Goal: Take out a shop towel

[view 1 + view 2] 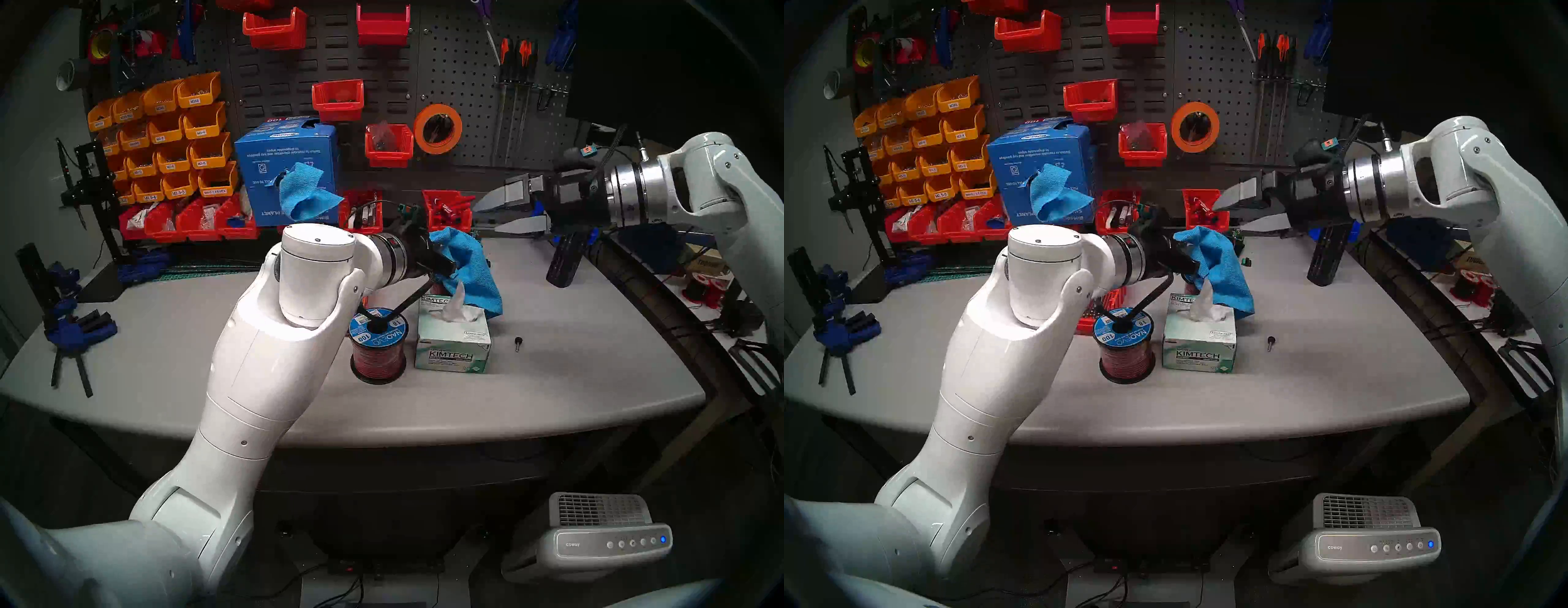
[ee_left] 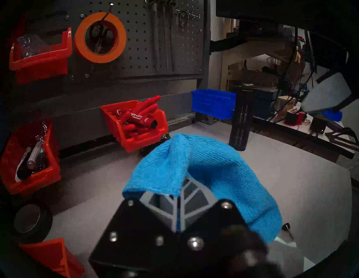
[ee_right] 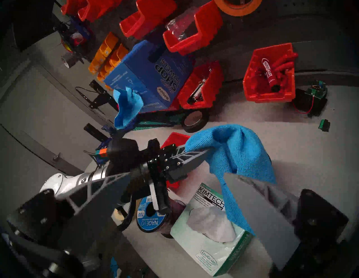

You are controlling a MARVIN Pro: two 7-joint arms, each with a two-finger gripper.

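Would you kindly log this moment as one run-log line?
left pincer: shut on shop towel, held above Kimtech box | right pincer: open, empty | blue carton: next towel protruding

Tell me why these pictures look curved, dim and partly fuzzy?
Head views: fisheye lenses bend the table edge and leave a dark rim; the room is dim. Left wrist view: the left tool, shut on the shop towel, is blurred because it is close to the lens. Right wrist view: the open right tool is smeared in the foreground, and the picture looks blocky.
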